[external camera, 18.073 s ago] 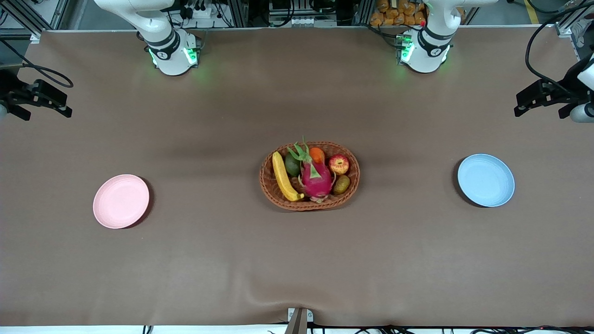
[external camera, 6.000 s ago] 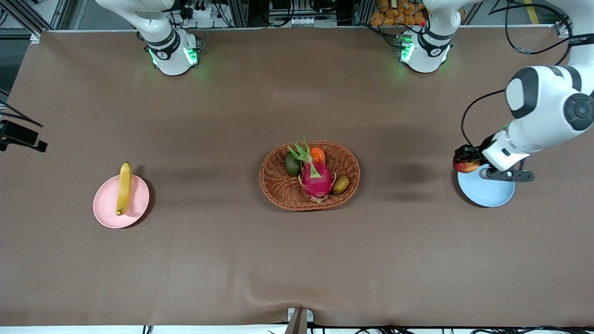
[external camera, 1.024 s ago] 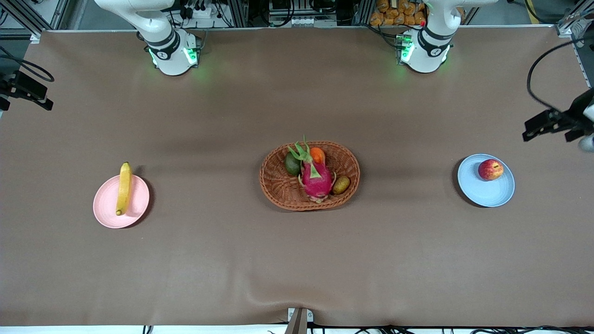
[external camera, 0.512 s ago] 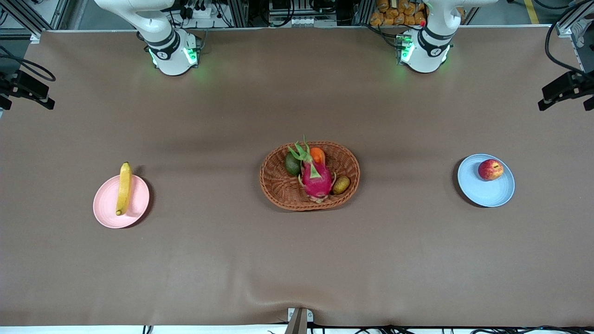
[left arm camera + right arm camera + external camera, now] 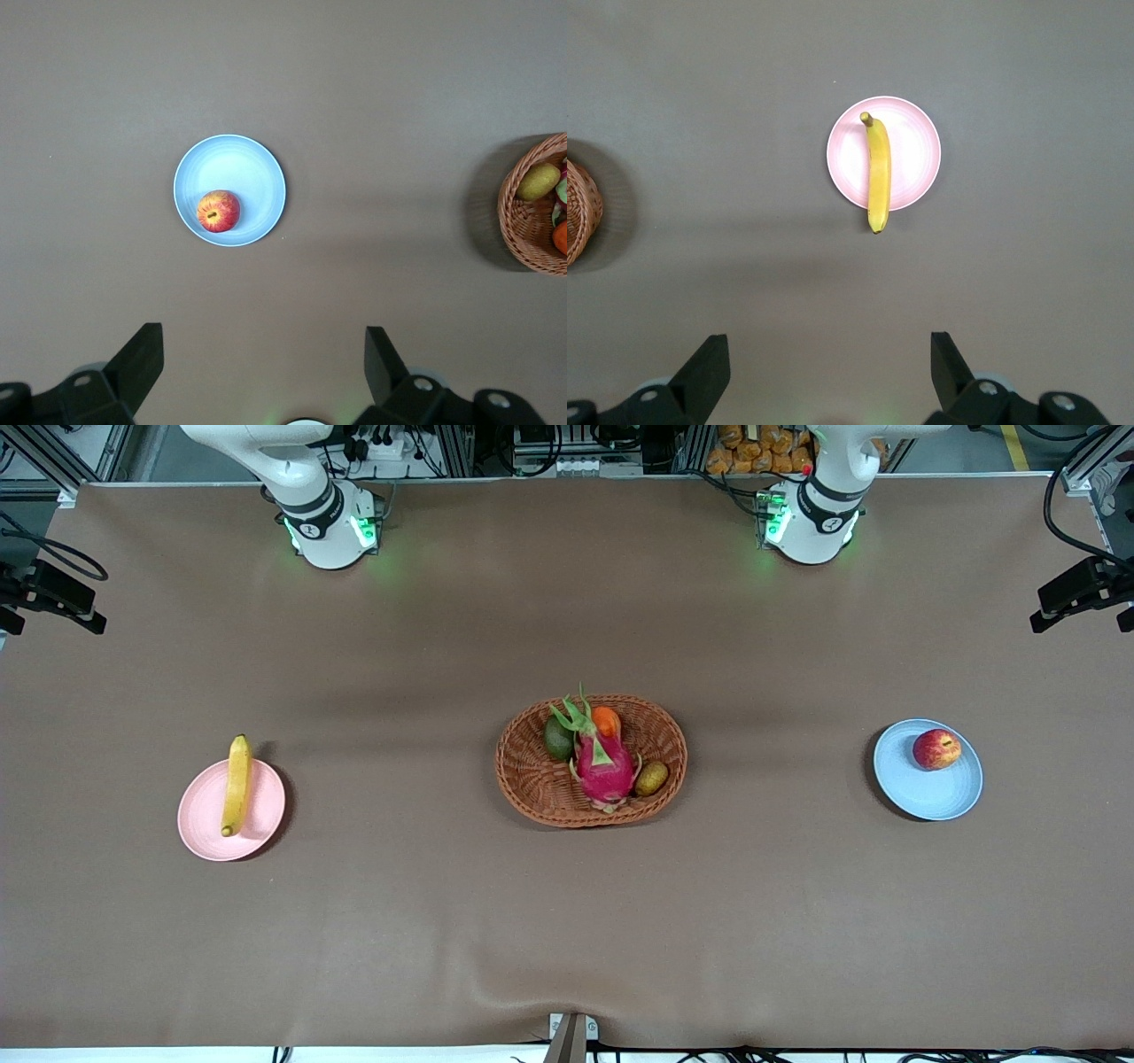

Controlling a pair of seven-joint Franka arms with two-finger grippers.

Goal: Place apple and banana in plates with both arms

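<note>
The red and yellow apple (image 5: 936, 749) lies in the light blue plate (image 5: 912, 788) toward the left arm's end of the table; both also show in the left wrist view, apple (image 5: 218, 212) in plate (image 5: 248, 173). The yellow banana (image 5: 236, 784) lies across the pale pink plate (image 5: 208, 824) toward the right arm's end, one tip past the rim; it also shows in the right wrist view (image 5: 878, 173) on its plate (image 5: 917, 150). My left gripper (image 5: 263, 363) is open and empty, high above bare table. My right gripper (image 5: 828, 365) is open and empty, high above bare table.
An oval wicker basket (image 5: 532, 779) stands mid-table with a pink dragon fruit (image 5: 605, 766), an orange fruit (image 5: 606, 720), a green avocado (image 5: 557, 738) and a brown kiwi (image 5: 653, 778). Its edge shows in both wrist views.
In the last second the left arm barely moved, high at the table's edge. The apple and banana stay in their plates. The right arm barely moved.
</note>
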